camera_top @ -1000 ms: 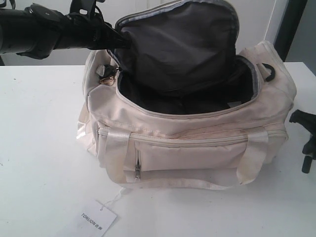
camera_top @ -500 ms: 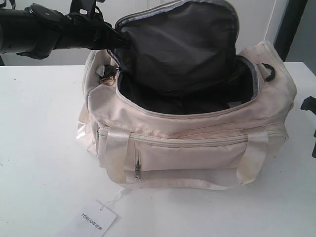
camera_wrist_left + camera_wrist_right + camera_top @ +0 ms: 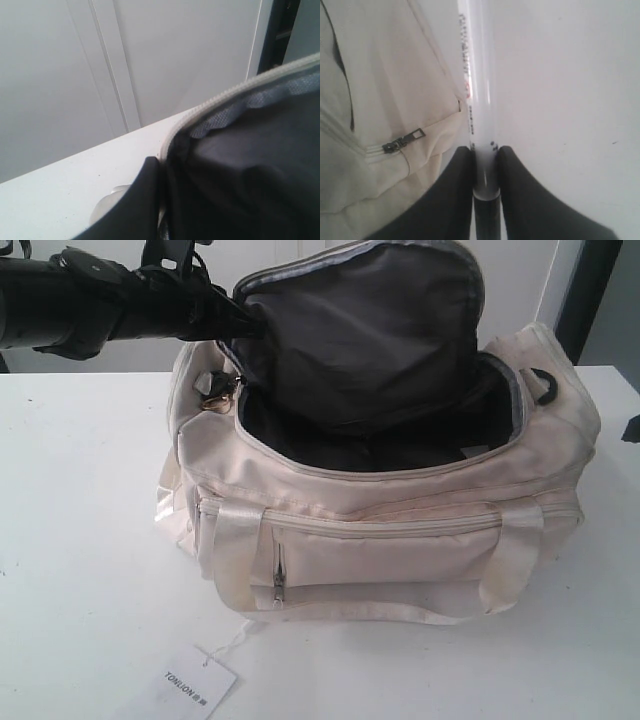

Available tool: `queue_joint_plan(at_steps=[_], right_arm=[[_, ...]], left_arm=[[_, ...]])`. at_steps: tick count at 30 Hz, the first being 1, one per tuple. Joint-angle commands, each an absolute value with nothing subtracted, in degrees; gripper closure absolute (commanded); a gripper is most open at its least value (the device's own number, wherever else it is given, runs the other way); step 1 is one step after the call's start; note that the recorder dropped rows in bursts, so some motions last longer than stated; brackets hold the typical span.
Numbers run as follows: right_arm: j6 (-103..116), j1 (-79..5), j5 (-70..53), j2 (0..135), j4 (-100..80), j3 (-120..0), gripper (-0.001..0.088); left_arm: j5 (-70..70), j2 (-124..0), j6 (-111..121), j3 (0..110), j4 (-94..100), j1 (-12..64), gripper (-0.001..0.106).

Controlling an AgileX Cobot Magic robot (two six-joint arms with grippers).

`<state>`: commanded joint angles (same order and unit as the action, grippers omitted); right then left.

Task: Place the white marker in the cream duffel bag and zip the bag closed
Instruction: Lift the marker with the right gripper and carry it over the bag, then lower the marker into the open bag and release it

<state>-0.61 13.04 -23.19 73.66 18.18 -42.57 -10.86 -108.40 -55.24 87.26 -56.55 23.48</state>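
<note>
The cream duffel bag point(image 3: 380, 530) stands on the white table with its top open and the dark lining showing. My left gripper point(image 3: 245, 325) is shut on the bag's top flap point(image 3: 370, 320) and holds it up; in the left wrist view one dark finger point(image 3: 135, 205) presses against the flap's edge point(image 3: 240, 170). My right gripper point(image 3: 484, 150) is shut on the white marker point(image 3: 479, 100), beside the bag's end wall point(image 3: 385, 90). In the exterior view only a dark bit of the right gripper point(image 3: 632, 428) shows at the right edge, and the marker is out of view there.
A white paper tag point(image 3: 198, 683) lies on the table point(image 3: 80, 540) in front of the bag. A gold chain pull point(image 3: 215, 395) hangs at the bag's left end, a black D-ring point(image 3: 545, 383) at its right. A small zipper pull point(image 3: 404, 140) sits on the bag's end.
The right gripper has moved up and to the right, almost out of the exterior view. The left arm and the raised flap have not moved.
</note>
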Motion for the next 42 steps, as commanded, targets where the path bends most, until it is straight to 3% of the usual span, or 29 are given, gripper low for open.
queue_joint_plan(at_steps=[9, 34, 42], right_arm=[[-4.1, 10.8, -20.6, 69.4, 18.2, -42.6, 0.0868], [-23.0, -11.2, -7.6, 64.9, 18.3, -44.7, 0.0868], [-25.4, -15.9, -25.4, 73.1, 18.3, -58.9, 0.0868]], left_arm=[[-10.9, -108.4, -55.2, 87.3, -56.5, 23.5, 0.105], [-10.9, -108.4, -55.2, 87.3, -56.5, 23.5, 0.105], [-10.9, -108.4, -55.2, 87.3, -56.5, 23.5, 0.105]])
